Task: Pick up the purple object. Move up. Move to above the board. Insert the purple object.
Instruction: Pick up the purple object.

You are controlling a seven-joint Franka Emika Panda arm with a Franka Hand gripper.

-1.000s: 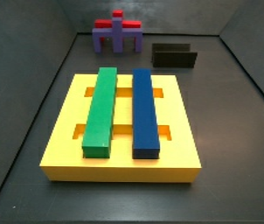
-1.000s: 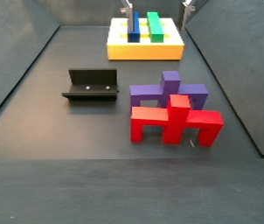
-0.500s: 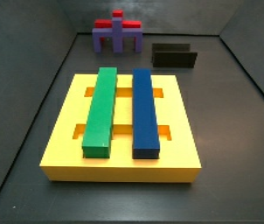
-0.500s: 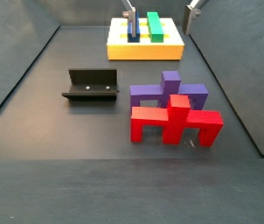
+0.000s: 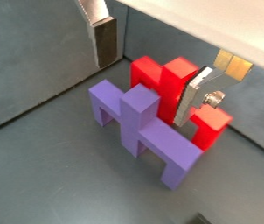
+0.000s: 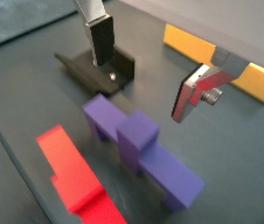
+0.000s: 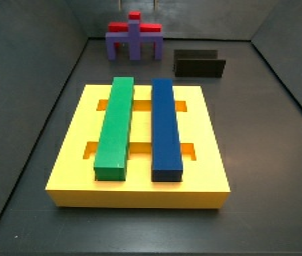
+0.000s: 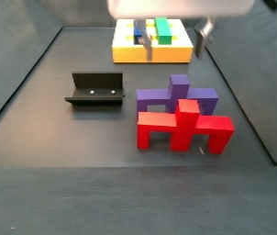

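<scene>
Gripper (image 6: 146,66) aloft, fingers apart, empty

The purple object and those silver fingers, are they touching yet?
Apart. In a wrist view the gripper hangs open above the purple object, bare floor showing between its fingers and the piece.

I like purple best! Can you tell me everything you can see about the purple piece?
The purple object is a matte, blocky bridge shape: a wide crossbar, three legs down to the dark floor, and a stem sticking up in the middle, clearest in a wrist view. It stands upright on the floor, right beside a red piece of a similar shape, far from the board. The gripper hangs open above it, not touching it.
</scene>
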